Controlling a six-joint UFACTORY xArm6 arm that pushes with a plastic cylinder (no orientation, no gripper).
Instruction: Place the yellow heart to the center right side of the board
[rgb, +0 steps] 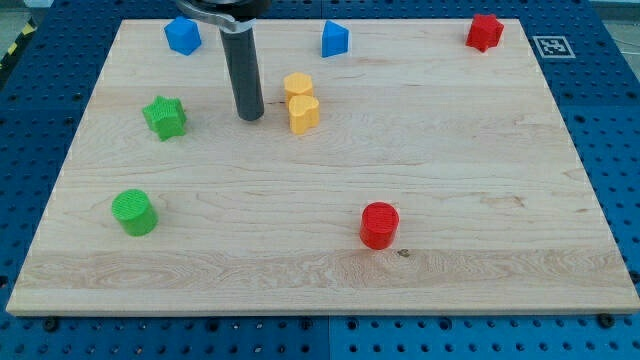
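The yellow heart (304, 113) lies on the wooden board (480, 180), left of centre in the upper half. A second yellow block (298, 85), of rounded many-sided shape, touches it just above. My tip (250, 116) rests on the board a short way to the left of the yellow heart, level with it and apart from it. The dark rod rises from the tip to the view's top.
A green star (165, 117) lies left of my tip. A green cylinder (133, 212) sits at lower left. A red cylinder (379, 224) sits at lower centre. Blue blocks (183, 35) (334, 39) lie along the top edge. A red block (485, 32) sits at top right.
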